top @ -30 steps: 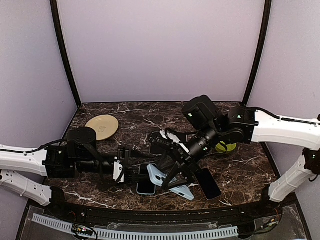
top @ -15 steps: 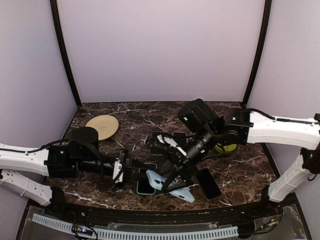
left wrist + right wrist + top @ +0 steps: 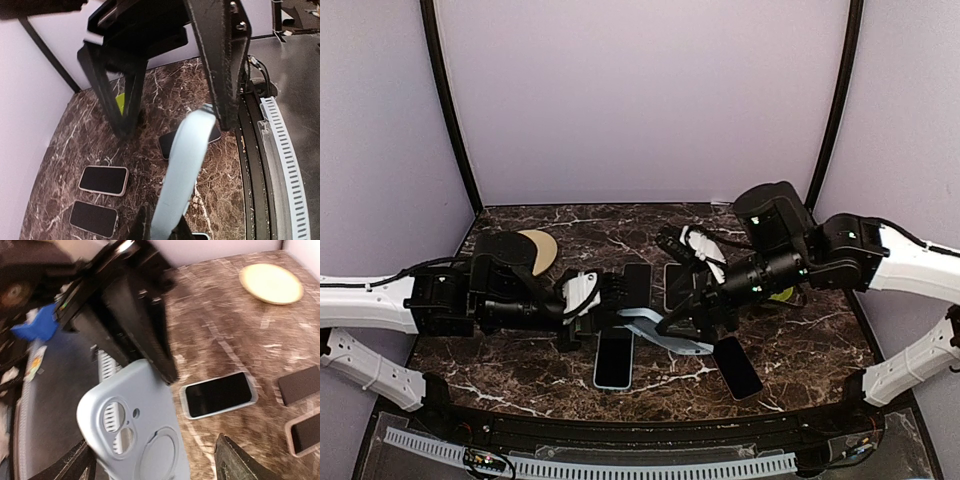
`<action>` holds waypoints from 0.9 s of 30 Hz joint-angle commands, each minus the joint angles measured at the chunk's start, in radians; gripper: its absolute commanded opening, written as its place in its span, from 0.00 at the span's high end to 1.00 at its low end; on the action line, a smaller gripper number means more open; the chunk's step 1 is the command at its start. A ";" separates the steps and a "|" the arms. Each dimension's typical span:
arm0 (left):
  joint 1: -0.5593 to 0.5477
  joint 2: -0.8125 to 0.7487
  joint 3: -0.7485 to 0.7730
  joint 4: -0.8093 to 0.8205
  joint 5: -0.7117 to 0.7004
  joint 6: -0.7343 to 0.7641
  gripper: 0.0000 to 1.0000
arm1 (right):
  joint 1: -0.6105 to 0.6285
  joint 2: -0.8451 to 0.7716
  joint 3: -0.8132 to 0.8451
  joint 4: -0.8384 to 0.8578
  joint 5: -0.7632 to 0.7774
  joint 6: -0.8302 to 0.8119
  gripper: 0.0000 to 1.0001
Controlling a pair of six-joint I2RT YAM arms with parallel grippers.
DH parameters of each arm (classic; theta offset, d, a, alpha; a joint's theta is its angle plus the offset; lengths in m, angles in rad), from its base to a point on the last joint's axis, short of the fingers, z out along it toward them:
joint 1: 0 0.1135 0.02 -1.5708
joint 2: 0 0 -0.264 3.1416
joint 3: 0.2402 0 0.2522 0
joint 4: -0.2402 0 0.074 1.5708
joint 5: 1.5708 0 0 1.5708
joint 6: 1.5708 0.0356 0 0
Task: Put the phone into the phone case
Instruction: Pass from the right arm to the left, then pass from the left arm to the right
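Observation:
My left gripper [image 3: 610, 312] is shut on one end of a light blue phone case [image 3: 667, 336] and holds it above the table. In the left wrist view the case [image 3: 186, 165] shows edge-on, rising from my gripper [image 3: 161, 231]. My right gripper [image 3: 688, 318] is open, with a finger on either side of the case's plain end [image 3: 142, 427]; that gripper [image 3: 157, 465] has its jaws far apart. A phone with a pale blue rim [image 3: 613, 362] lies face up on the table below the case, and it also shows in the right wrist view [image 3: 218, 395].
A dark phone [image 3: 737, 367] lies at the front right. Two more phones [image 3: 638, 283] [image 3: 678, 282] lie behind the case. A tan plate [image 3: 542, 247] sits at the back left, a yellow-green object [image 3: 780, 294] at the right. The marble table's front edge [image 3: 620, 420] is close.
The case has passed from my right gripper to my left gripper, which moved right and up. My right arm pulled back to the right, its open jaws now around the case's far end.

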 commanded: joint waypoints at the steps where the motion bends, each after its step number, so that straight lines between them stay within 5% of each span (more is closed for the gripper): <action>1: 0.001 0.063 0.116 -0.259 -0.122 -0.234 1.00 | 0.010 -0.087 -0.073 0.080 0.332 0.124 0.19; 9: 0.006 0.076 0.172 -0.286 -0.059 -0.312 1.00 | 0.055 -0.059 -0.148 0.181 0.308 0.140 0.33; 27: 0.072 0.107 0.175 -0.331 -0.074 -0.366 1.00 | 0.078 -0.125 -0.242 0.272 0.298 0.125 0.24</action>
